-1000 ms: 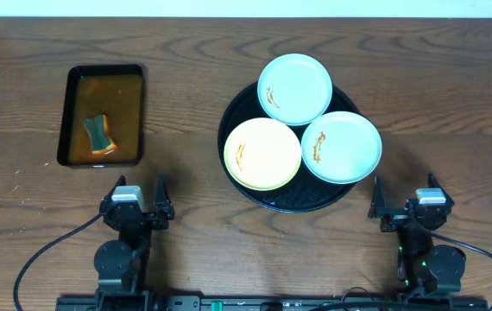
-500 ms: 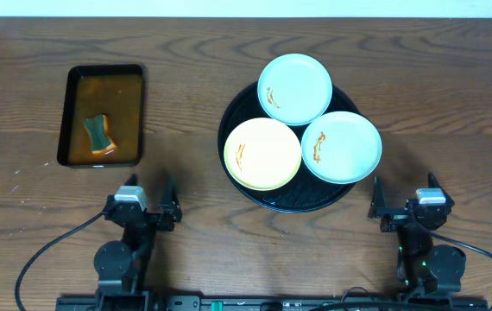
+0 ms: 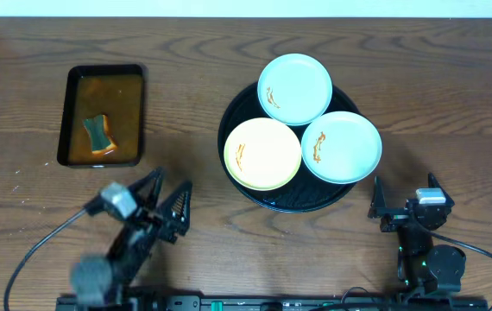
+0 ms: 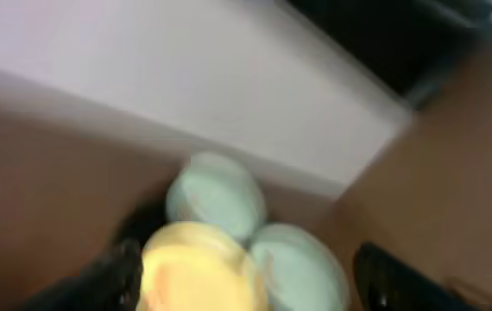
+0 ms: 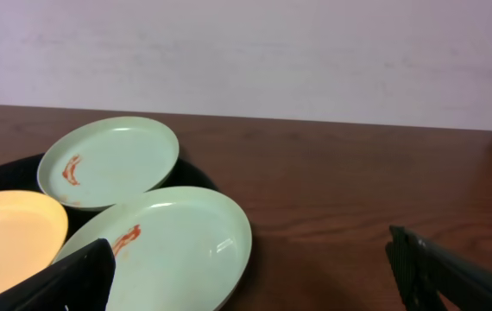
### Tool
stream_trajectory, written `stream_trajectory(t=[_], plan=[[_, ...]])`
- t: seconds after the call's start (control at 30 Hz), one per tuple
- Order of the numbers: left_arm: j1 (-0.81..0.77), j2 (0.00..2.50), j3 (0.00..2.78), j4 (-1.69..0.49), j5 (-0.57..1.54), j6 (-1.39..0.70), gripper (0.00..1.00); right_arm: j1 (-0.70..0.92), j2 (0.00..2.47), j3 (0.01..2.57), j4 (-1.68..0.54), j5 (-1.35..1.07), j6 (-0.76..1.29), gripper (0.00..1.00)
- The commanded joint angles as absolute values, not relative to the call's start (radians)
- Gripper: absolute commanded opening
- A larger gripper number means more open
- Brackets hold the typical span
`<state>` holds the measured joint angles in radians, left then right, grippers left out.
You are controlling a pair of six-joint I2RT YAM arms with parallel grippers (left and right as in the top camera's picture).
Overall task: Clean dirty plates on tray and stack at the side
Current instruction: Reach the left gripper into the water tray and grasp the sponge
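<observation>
Plainly, both claws are held wide apart and nothing is gripped: the left gripper is angled toward the tray, the right gripper is set near its rim. On the tray, edges touching, are carried the yellow plate, the far mint plate and the right mint plate, each smeared.

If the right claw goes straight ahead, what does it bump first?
Probably nothing on the table. The right claw points near that edge, so it might miss.
</observation>
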<state>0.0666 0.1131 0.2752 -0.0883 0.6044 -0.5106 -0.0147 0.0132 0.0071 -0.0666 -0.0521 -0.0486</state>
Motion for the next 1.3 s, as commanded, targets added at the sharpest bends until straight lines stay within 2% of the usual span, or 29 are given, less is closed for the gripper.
stream_trajectory(t=[0.0,0.13,0.33,0.63,0.9,1.07,1.27], plan=[[0.15,0.376,0.646,-0.468,0.465,-0.155,0.79,-0.019,0.012,0.006,-0.071,-0.057,-0.057,0.99],[0.216,0.749,1.052,-0.859,0.278,-0.019,0.79,-0.019,0.012,0.006,-0.071,-0.057,-0.058,0.99],[0.239,1.162,1.465,-1.124,0.243,0.026,0.79,-0.019,0.012,0.006,-0.071,-0.057,-0.058,0.99],[0.334,1.576,1.535,-0.991,0.216,0.018,0.79,-0.019,0.011,0.006,-0.072,-0.057,-0.057,0.99],[0.362,1.817,1.535,-0.808,0.214,0.015,0.79,-0.019,0.012,0.006,-0.071,-0.057,-0.057,0.99],[0.362,1.944,1.534,-0.752,0.007,-0.046,0.79,-0.019,0.012,0.006,-0.071,-0.057,-0.057,0.99],[0.362,2.036,1.534,-0.733,-0.001,-0.057,0.78,-0.019,0.012,0.006,-0.071,-0.057,-0.057,0.99]])
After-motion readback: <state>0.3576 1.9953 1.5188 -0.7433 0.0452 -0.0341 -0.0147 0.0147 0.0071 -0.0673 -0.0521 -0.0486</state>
